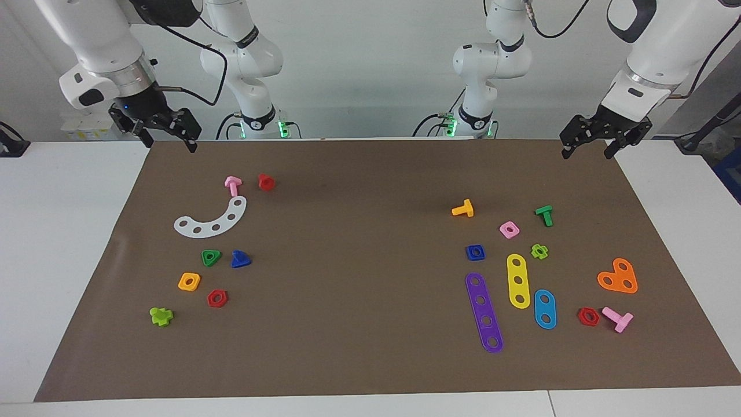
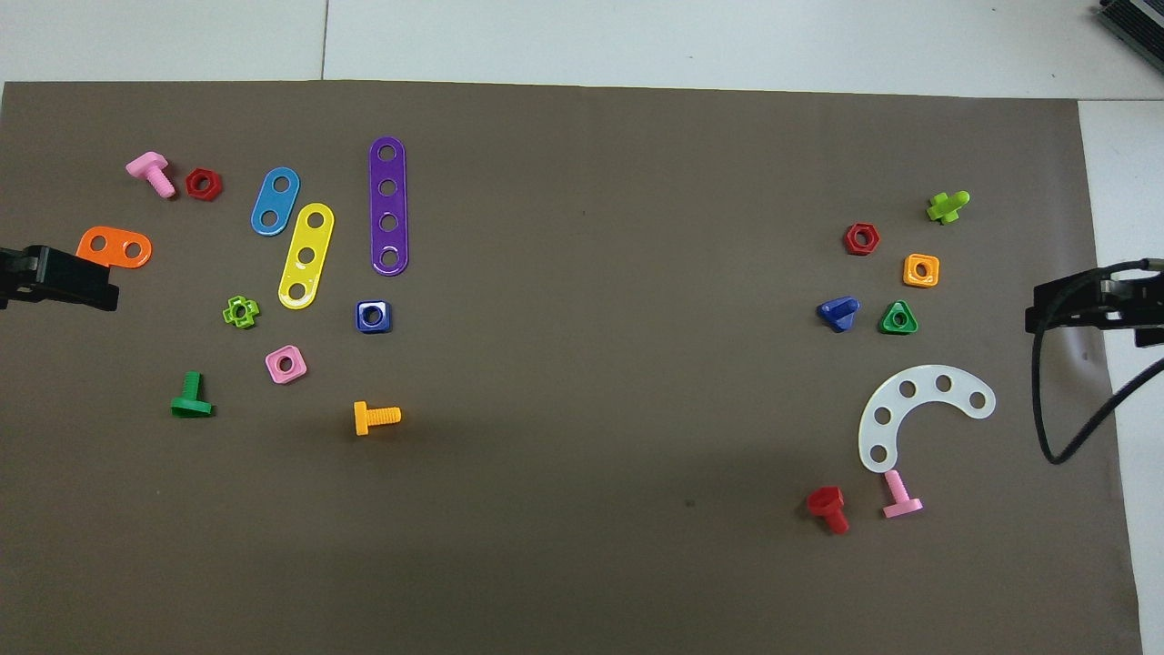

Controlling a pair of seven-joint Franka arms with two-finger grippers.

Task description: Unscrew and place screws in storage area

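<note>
The dark blue screw (image 1: 240, 259) with a triangular head lies loose on its side on the brown paper mat (image 1: 359, 260), beside a green triangular nut (image 1: 211, 257), toward the right arm's end. It also shows in the overhead view (image 2: 838, 312). No storage area is marked on the mat (image 2: 591, 364). My right gripper (image 1: 170, 145) hangs open and empty over the middle of the mat's edge at its own end, apart from the screw. My left gripper (image 1: 586, 155) hangs open and empty over the middle of the mat's edge at its own end.
Near the screw lie a white curved strip (image 1: 213, 220), pink (image 1: 233, 185) and red (image 1: 266, 182) bolts, and orange (image 1: 189, 281) and red (image 1: 217, 298) nuts. At the left arm's end lie a dark blue square nut (image 1: 475, 252), coloured strips and more bolts.
</note>
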